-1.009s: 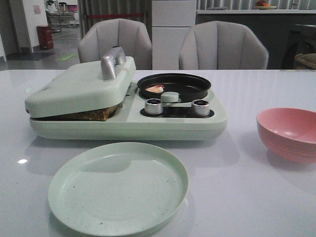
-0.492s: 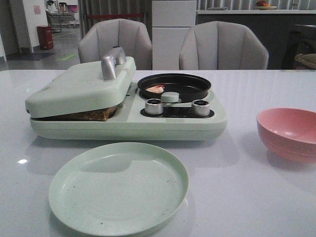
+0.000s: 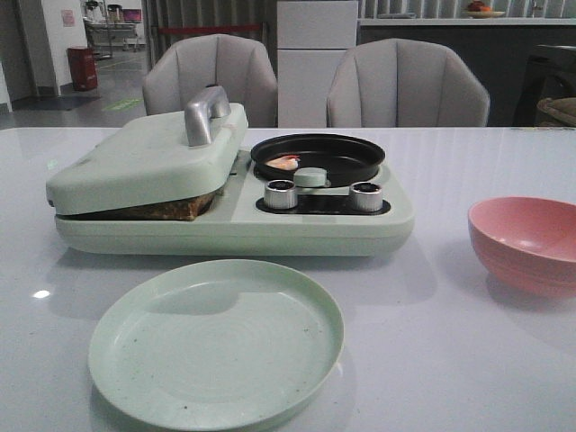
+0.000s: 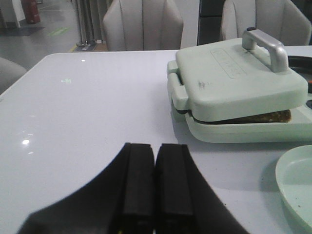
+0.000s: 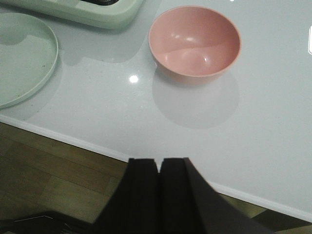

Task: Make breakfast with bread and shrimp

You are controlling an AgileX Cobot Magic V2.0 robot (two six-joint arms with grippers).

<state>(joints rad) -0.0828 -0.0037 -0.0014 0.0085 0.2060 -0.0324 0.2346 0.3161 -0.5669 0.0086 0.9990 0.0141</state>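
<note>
The bread (image 3: 153, 211) lies inside the pale green sandwich press, only its brown edge showing under the lowered lid (image 3: 144, 153); the edge also shows in the left wrist view (image 4: 263, 117). The shrimp (image 3: 284, 162) lies in the black pan (image 3: 318, 155) on the machine's right half. Neither gripper shows in the front view. My left gripper (image 4: 155, 148) is shut and empty, low over the table to the left of the press. My right gripper (image 5: 160, 162) is shut and empty, over the table's front edge, near the pink bowl (image 5: 194, 40).
A pale green plate (image 3: 216, 342) lies in front of the machine. The pink bowl (image 3: 526, 243) stands at the right. Two silver knobs (image 3: 281, 193) sit on the machine's front. A metal handle (image 3: 205, 113) tops the lid. Two grey chairs (image 3: 407, 83) stand behind the table.
</note>
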